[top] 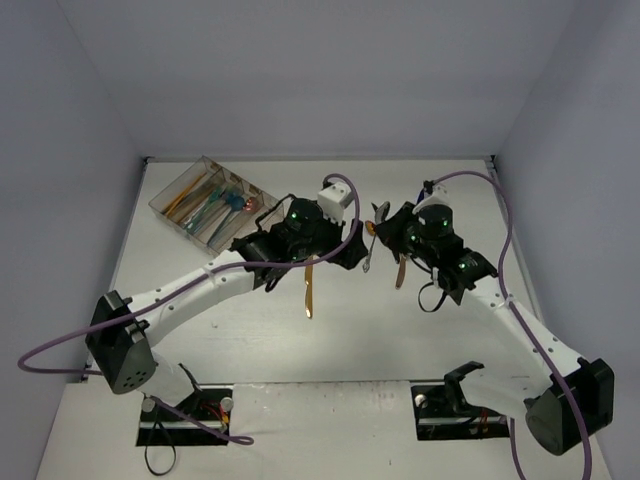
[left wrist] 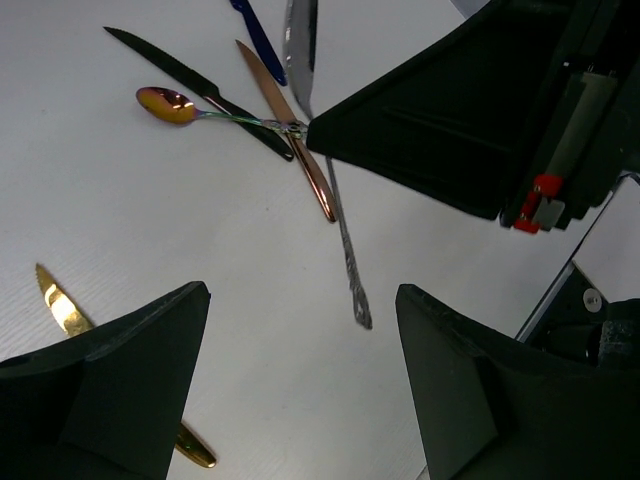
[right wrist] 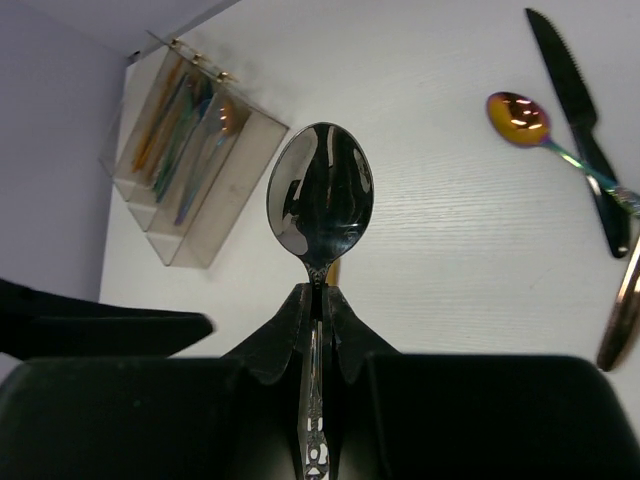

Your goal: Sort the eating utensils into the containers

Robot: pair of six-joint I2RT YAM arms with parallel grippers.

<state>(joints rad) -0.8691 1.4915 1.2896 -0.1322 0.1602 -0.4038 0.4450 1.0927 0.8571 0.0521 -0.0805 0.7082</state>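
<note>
Silver spoon [right wrist: 320, 200]: being pinched by its handle in the right gripper [right wrist: 318, 300], bowl upward, hanging above the table's middle, well apart from the clear tray [top: 176, 184] at the far left. Tray is already holding several utensils (teal and gold among them). Gold knife [left wrist: 60, 305], black knife [left wrist: 190, 85], iridescent spoon [left wrist: 165, 103], copper knife [left wrist: 290, 130] and a blue handle [left wrist: 258, 40] are lying unsorted on the table. Left gripper [left wrist: 300, 300] is hovering spread, carrying nothing. Sorting is looking partway done.
</note>
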